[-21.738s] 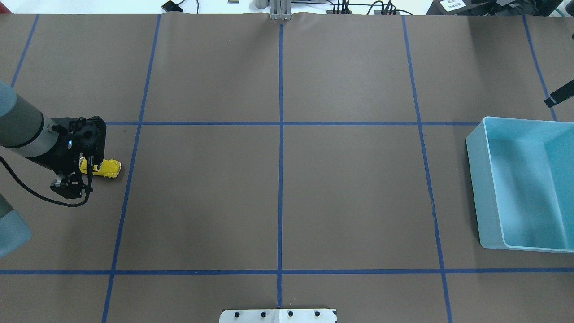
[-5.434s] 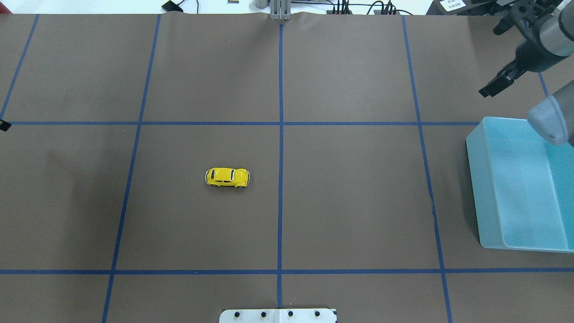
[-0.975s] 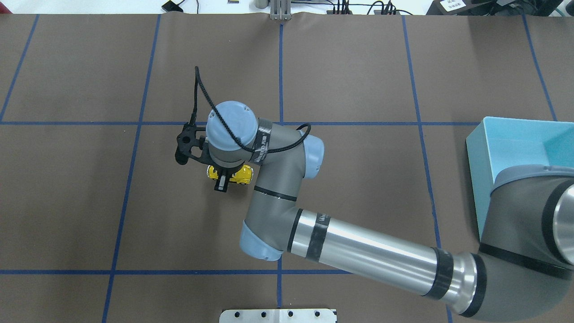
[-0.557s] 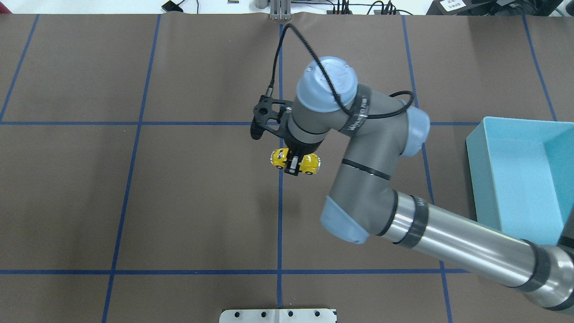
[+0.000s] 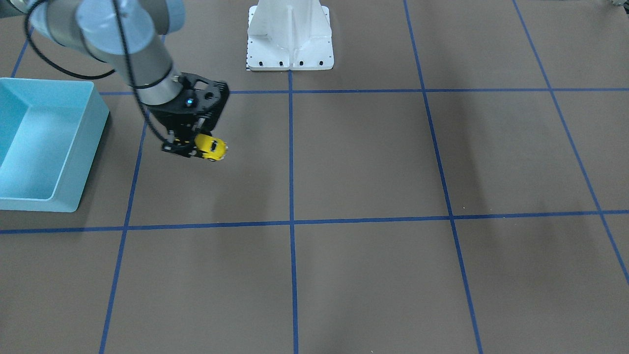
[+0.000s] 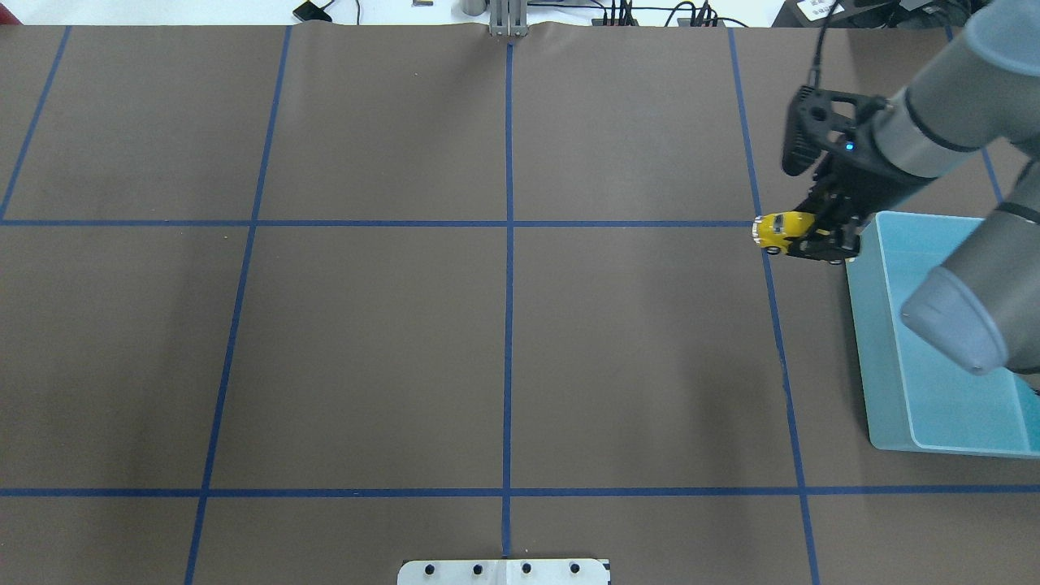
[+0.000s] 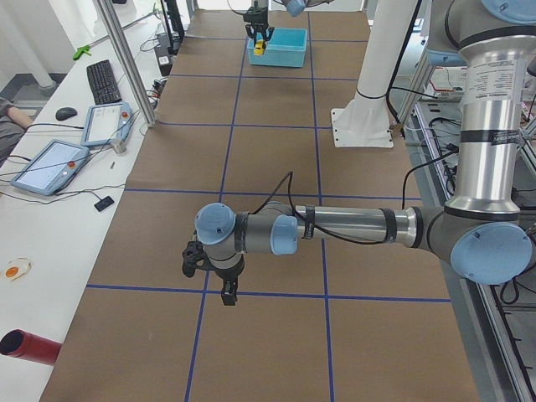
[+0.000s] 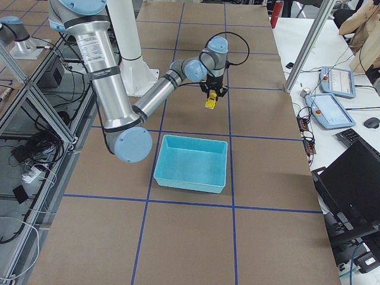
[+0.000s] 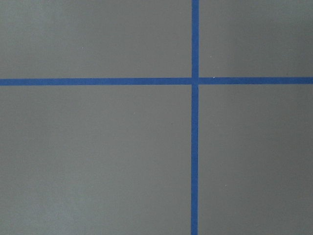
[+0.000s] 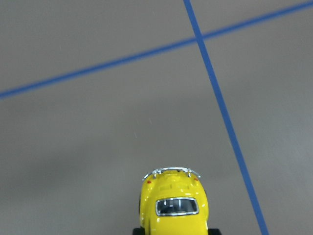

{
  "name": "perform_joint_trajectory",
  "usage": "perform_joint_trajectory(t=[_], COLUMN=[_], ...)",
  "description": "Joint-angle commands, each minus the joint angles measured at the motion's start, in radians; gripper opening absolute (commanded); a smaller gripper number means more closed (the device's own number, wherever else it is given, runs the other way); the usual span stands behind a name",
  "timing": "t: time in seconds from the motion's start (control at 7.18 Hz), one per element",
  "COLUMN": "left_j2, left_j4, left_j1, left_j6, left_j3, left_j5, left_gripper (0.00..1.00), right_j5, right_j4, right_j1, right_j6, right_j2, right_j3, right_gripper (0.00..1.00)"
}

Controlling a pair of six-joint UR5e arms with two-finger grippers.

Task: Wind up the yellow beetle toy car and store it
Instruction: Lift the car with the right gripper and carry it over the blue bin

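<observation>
Right gripper [image 6: 822, 237] is clamped on the yellow beetle toy car [image 6: 778, 230], held above the table [image 6: 487, 366] just outside the blue bin [image 6: 881, 390], off its corner towards mid-table. Its fingers hide part of the car. Left gripper [image 7: 227, 295] hangs well away from the bin; its opening cannot be judged.

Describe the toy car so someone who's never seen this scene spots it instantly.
At the right end of the brown table in the overhead view stands a light-blue bin. Just off its far left corner the right gripper is shut on the yellow beetle toy car. It is the only bright yellow thing above the table and far smaller than the bin.
</observation>
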Motion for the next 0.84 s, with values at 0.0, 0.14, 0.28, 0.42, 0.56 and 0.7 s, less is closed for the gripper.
perform_joint_trajectory(t=[0.0, 0.14, 0.28, 0.42, 0.56, 0.7], left_j2=[0.003, 0.010, 0.021, 0.023, 0.023, 0.023], left_j4=[0.001, 0.001, 0.001, 0.001, 0.001, 0.001], left_j1=[-0.001, -0.001, -0.001, 0.001, 0.001, 0.001], left_j6=[-0.001, -0.001, -0.001, -0.001, -0.001, -0.001], left_j3=[-0.012, -0.027, -0.039, -0.041, -0.041, -0.039], left_j5=[0.002, 0.002, 0.002, -0.001, -0.001, -0.001], left_gripper=[1.00, 1.00, 1.00, 1.00, 1.00, 1.00], right_j5=[0.069, 0.073, 0.073, 0.076, 0.101, 0.106], right_j4=[0.007, 0.007, 0.020, 0.168, 0.295, 0.327], right_j1=[0.153, 0.170, 0.170, 0.169, 0.167, 0.155], right_j6=[-0.376, -0.451, -0.455, -0.447, -0.441, -0.397], right_j2=[-0.338, -0.399, -0.412, -0.413, -0.412, -0.404], right_j3=[0.052, 0.036, -0.014, -0.101, -0.198, -0.211], right_gripper=[0.00, 0.00, 0.00, 0.00, 0.00, 0.00])
